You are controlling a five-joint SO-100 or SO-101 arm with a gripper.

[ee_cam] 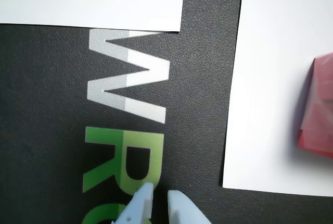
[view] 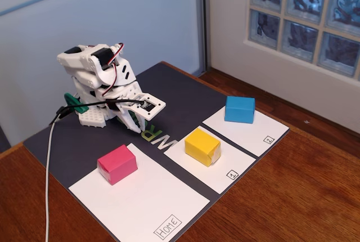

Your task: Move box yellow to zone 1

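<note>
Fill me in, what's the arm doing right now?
Nothing is being handled. The arm is folded at the back of the dark mat, its pincer pointing down over the mat's lettering, holding nothing; in the wrist view the tips sit nearly together. The yellow box already rests on the panel marked 1. The blue block is on panel 2 and the pink block on the Home panel.

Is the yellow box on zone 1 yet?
Yes. In the fixed view the yellow box sits on zone 1, the panel marked "1", untouched by the end effector.
</note>
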